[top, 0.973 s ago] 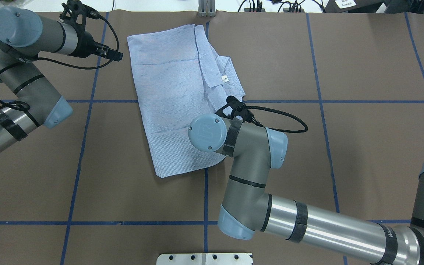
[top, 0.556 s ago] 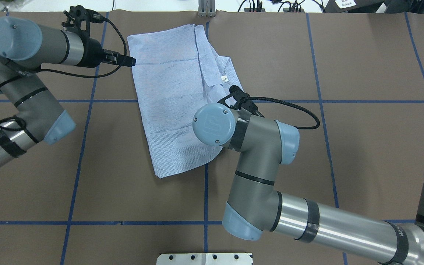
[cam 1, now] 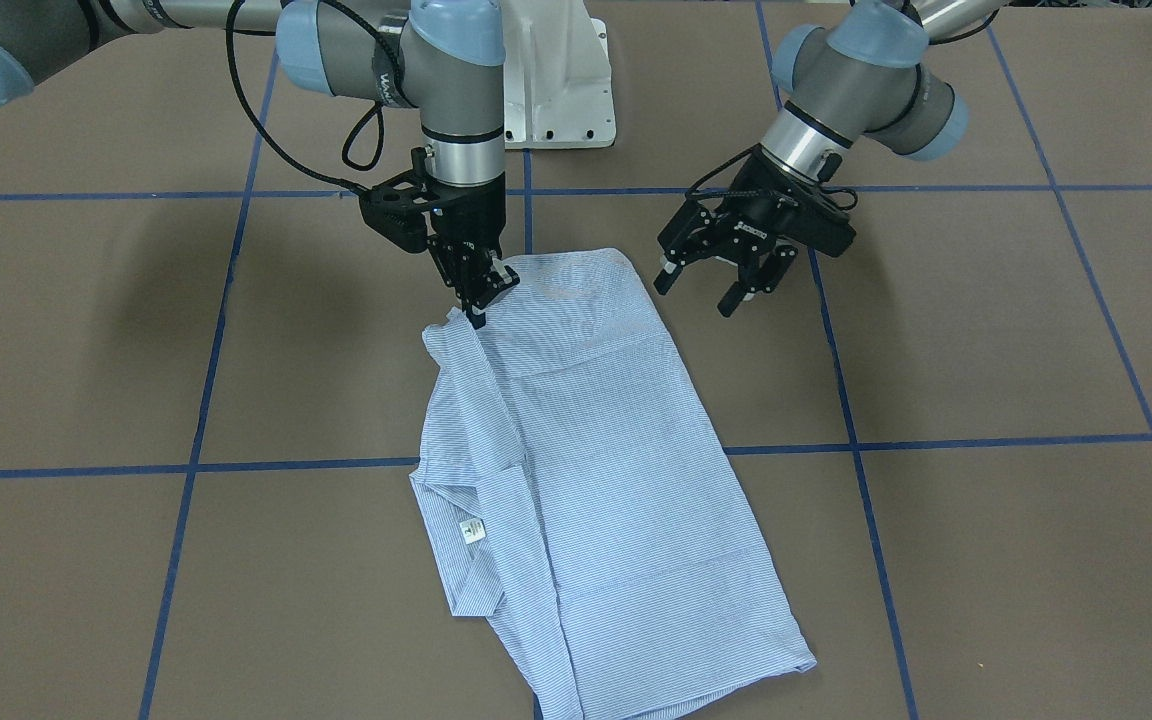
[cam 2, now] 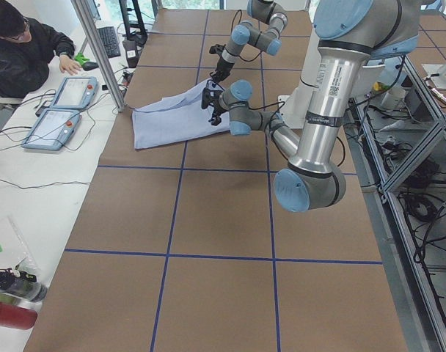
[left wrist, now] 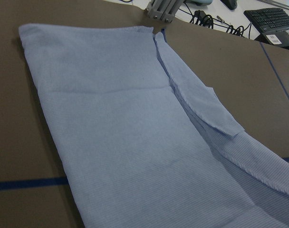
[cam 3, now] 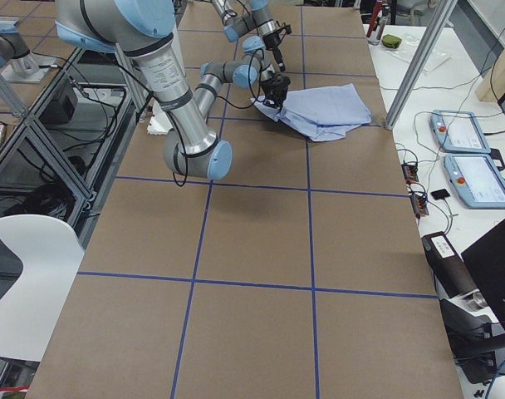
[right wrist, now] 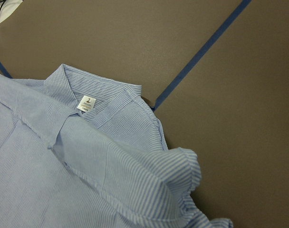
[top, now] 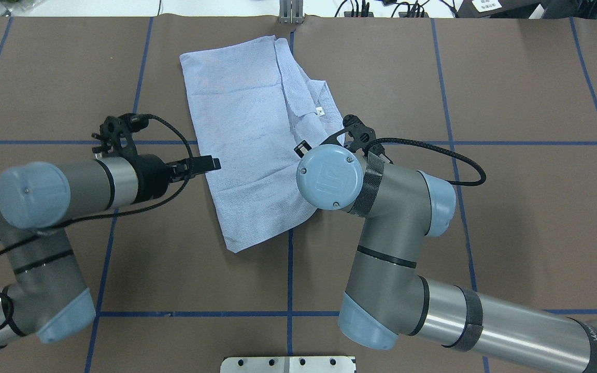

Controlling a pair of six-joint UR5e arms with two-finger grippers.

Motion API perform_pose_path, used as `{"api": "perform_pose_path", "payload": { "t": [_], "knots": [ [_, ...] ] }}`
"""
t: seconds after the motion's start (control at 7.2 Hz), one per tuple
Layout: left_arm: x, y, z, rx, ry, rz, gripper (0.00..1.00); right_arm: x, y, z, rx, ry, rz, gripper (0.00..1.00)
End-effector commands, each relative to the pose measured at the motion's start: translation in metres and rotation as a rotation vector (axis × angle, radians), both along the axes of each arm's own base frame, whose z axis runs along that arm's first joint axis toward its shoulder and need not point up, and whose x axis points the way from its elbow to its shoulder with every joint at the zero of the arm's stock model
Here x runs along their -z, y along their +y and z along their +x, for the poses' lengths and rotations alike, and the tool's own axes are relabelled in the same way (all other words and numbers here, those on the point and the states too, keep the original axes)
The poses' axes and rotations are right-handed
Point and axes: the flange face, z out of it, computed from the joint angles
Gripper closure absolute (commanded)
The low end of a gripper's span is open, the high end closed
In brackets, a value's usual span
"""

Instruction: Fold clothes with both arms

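Shirt (cam 1: 586, 450) edge between right fingers (cam 1: 477, 306)

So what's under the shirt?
Only the brown table shows around the shirt, and a blue tape line runs in under it from both sides. Anything else beneath is covered by the cloth, so I cannot tell.

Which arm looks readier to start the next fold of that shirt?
Probably the right. Its gripper is shut on the edge of the shirt, on the collar side. The left gripper hangs open beside the cloth and touches nothing.
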Motion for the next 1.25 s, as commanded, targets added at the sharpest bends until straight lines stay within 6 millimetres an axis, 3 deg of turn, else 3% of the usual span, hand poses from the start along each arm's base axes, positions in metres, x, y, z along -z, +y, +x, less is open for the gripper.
{"api": "perform_pose_path", "payload": {
  "t": [0.0,0.28,0.56,0.83,0.97,1.11],
  "knots": [
    [-0.006,0.044,0.037,0.084,0.115,-0.218,0.0,-0.001,-0.001,0.001,-0.008,0.0,0.001,1.0],
    [-0.028,0.063,0.067,0.052,0.055,-0.23,0.0,-0.002,-0.001,0.001,-0.008,0.002,0.001,1.0],
    [-0.035,0.087,0.091,0.002,0.031,-0.235,0.0,-0.003,-0.002,0.002,-0.014,0.005,0.004,1.0],
    [-0.031,0.094,0.096,-0.011,0.034,-0.233,0.02,-0.004,-0.003,0.003,-0.016,0.006,0.003,1.0],
    [-0.031,0.095,0.098,-0.01,0.035,-0.234,0.11,-0.004,-0.003,0.003,-0.016,0.006,0.003,1.0],
    [-0.028,0.095,0.102,-0.011,0.039,-0.232,0.11,-0.003,-0.003,0.003,-0.018,0.005,0.004,1.0]
  ]
}}
